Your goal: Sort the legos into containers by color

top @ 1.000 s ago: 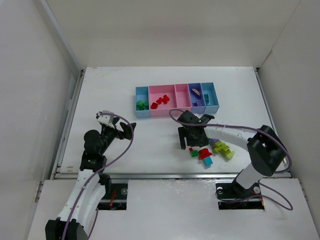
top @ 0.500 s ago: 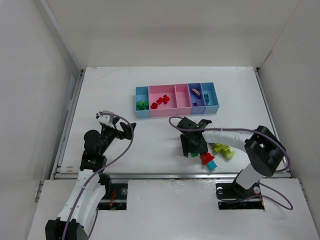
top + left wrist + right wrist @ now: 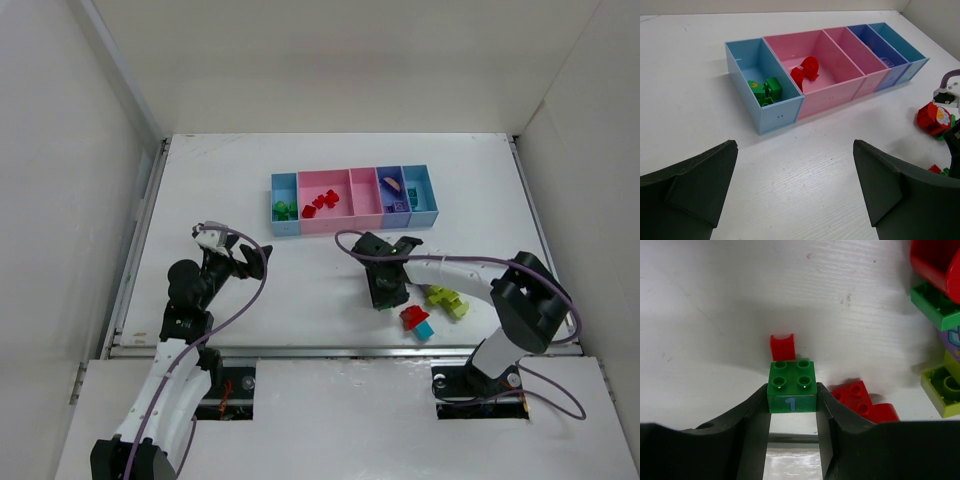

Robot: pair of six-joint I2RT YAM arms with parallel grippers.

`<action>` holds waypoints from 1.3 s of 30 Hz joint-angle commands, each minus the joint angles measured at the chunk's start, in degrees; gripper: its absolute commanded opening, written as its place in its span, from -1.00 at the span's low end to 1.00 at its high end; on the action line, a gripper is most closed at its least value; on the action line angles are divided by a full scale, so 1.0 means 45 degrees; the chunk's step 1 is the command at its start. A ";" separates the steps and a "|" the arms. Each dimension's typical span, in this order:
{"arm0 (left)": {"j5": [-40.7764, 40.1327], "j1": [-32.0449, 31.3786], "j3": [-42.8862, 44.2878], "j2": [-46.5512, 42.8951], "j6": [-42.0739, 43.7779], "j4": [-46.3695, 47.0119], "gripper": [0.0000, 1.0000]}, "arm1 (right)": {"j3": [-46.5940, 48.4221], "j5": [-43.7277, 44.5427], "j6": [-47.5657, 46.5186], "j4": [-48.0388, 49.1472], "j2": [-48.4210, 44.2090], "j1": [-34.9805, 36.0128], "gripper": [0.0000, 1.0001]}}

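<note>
My right gripper (image 3: 792, 396) is shut on a green lego (image 3: 791, 382) marked with a "1", one finger pressing each side, low over the table. A small red arch (image 3: 781, 346) lies just beyond it and a red brick (image 3: 860, 397) to its right. From above, the right gripper (image 3: 388, 290) hangs left of loose red (image 3: 411, 316), teal (image 3: 424, 329) and lime (image 3: 447, 299) legos. The containers (image 3: 330, 226) stand further back, with green legos (image 3: 285, 209) and red legos (image 3: 320, 202) inside. My left gripper (image 3: 240, 262) is open and holds nothing.
In the left wrist view the containers (image 3: 832, 100) lie ahead of the left gripper (image 3: 795, 190). A green plate (image 3: 940, 305) and a lime piece (image 3: 945, 387) sit at the right of the right wrist view. White walls enclose the table.
The right gripper has dropped toward the near legos and closed its jaws onto the green brick. The left arm has stayed still.
</note>
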 commanded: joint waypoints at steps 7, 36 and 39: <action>0.0074 0.0048 -0.0069 -0.0305 -0.0129 0.0656 1.00 | 0.3143 0.1063 -0.2249 0.2505 -0.1592 0.1108 -1.00; -0.3715 0.0048 0.0165 -0.0911 0.0105 -0.0086 1.00 | 1.6133 0.1886 -0.5202 0.5636 0.9559 0.0425 -0.03; -0.3599 0.0048 0.0165 -0.0794 0.0105 -0.0086 1.00 | 1.6133 0.1592 -0.5202 0.5111 0.9443 0.0309 0.73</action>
